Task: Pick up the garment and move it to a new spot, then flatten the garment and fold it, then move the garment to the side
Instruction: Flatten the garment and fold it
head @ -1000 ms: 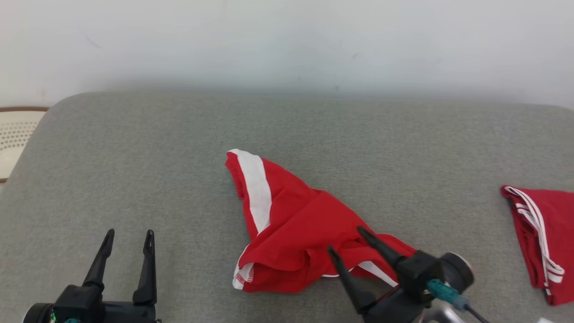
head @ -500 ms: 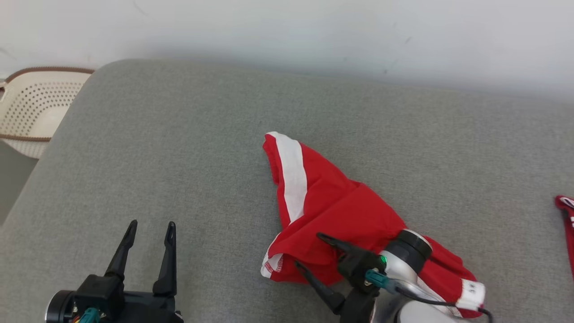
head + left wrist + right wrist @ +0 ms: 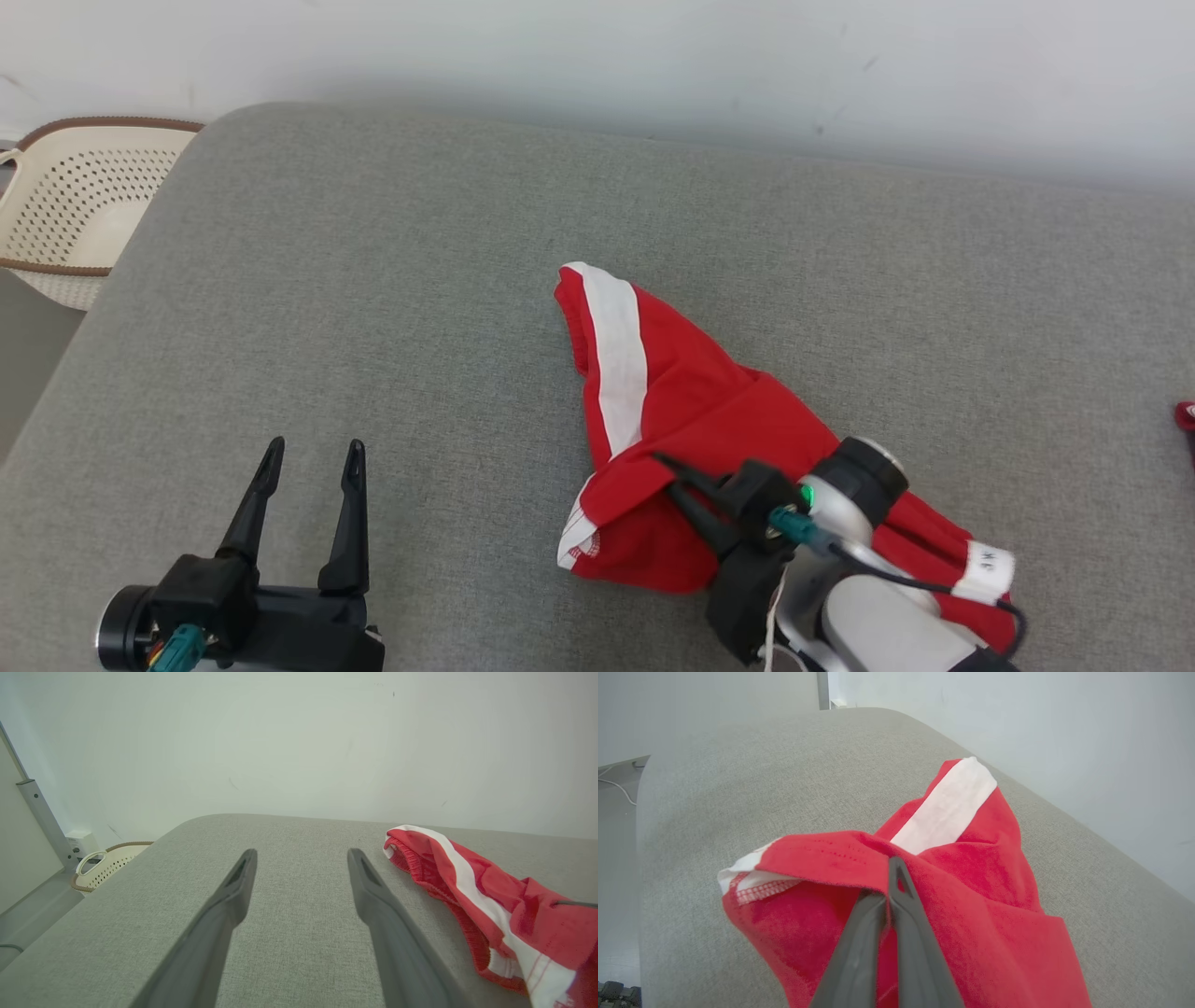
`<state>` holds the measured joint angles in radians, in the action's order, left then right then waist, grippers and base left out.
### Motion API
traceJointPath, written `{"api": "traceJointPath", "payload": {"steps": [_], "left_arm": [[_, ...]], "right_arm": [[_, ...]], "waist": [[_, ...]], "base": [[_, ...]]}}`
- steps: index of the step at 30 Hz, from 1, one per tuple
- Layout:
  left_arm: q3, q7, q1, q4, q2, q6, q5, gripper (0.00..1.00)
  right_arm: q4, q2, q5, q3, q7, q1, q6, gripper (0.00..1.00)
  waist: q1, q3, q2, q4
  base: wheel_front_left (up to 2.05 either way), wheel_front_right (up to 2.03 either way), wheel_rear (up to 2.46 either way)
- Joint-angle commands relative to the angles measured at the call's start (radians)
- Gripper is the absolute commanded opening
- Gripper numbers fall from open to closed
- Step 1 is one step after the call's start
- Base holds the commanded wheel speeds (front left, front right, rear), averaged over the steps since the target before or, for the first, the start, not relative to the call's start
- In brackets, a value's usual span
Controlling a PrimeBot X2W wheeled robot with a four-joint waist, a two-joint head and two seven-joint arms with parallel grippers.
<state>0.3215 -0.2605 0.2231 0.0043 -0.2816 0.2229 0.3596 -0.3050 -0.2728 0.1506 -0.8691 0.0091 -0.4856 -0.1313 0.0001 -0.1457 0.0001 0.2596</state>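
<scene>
A grey fabric-covered padded surface (image 3: 373, 308) with rounded corners stands against a plain pale wall (image 3: 597, 47). Right of its centre lies the crumpled red garment with a broad white stripe (image 3: 691, 411). The right arm hides the garment's near right portion. The right gripper (image 3: 665, 472) has its two dark fingers clamped together on a raised fold of the red cloth, beside a white-stitched hem. In the right wrist view one fingertip is tucked under that fold. The left gripper (image 3: 315, 446) is over bare surface at the lower left, fingers spread, grasping nothing, well apart from the garment. A small red scrap (image 3: 1186, 415) is cut off by the right edge and cannot be identified. A cream perforated plastic basket with a brown rim (image 3: 65, 196), partly cut off, sits beyond the surface's far left corner.
</scene>
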Motion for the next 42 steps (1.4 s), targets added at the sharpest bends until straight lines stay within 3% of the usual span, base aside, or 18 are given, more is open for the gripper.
{"api": "traceJointPath", "payload": {"steps": [1, 16, 22, 33, 39, 40, 41, 42], "left_arm": [[-0.009, -0.004, 0.000, -0.003, 0.002, 0.000, -0.018, 1.00], [-0.050, -0.004, 0.005, -0.009, 0.025, -0.032, -0.048, 1.00], [-0.063, -0.004, -0.005, -0.005, 0.027, -0.043, -0.060, 1.00], [-0.070, -0.004, -0.016, 0.010, 0.026, -0.053, -0.065, 1.00], [-0.076, -0.004, -0.030, 0.011, 0.027, -0.052, -0.061, 1.00], [-0.077, -0.004, -0.033, 0.011, 0.027, -0.052, -0.059, 1.00], [-0.077, -0.004, -0.037, 0.012, 0.028, -0.052, -0.057, 1.00], [-0.077, -0.004, -0.040, 0.012, 0.028, -0.052, -0.056, 1.00]], "right_arm": [[0.013, 0.002, 0.007, 0.022, -0.018, -0.007, 0.001, 0.00], [0.189, -0.048, -0.031, 0.466, -0.044, 0.136, 0.001, 0.00], [0.286, -0.091, 0.006, 0.496, -0.006, 0.286, 0.001, 0.00], [0.378, -0.205, 0.092, 0.453, 0.051, 0.427, 0.001, 0.00], [0.354, -0.197, 0.136, 0.481, 0.044, 0.457, 0.001, 0.00], [0.344, -0.186, 0.143, 0.485, 0.037, 0.454, 0.001, 0.24], [0.329, -0.175, 0.154, 0.488, 0.033, 0.453, 0.001, 0.80], [0.317, -0.165, 0.160, 0.495, 0.026, 0.450, 0.001, 1.00]], "waist": [[-0.0001, -0.003, -0.0001, -0.007], [-0.0001, -0.031, -0.0001, -0.055], [-0.0001, -0.026, -0.0001, -0.081], [-0.0001, -0.002, -0.0001, -0.113], [-0.0001, 0.012, -0.0001, -0.125], [-0.0001, 0.014, -0.0001, -0.126], [-0.0001, 0.016, -0.0001, -0.127], [-0.0001, 0.018, -0.0001, -0.127]], "base": [[0.00, 0.00, 0.00], [0.00, 0.00, 0.00], [0.00, 0.00, 0.00], [0.00, 0.00, 0.00], [0.00, 0.00, 0.00], [0.00, 0.00, 0.00], [0.00, 0.00, 0.00], [0.00, 0.00, 0.00]]}}
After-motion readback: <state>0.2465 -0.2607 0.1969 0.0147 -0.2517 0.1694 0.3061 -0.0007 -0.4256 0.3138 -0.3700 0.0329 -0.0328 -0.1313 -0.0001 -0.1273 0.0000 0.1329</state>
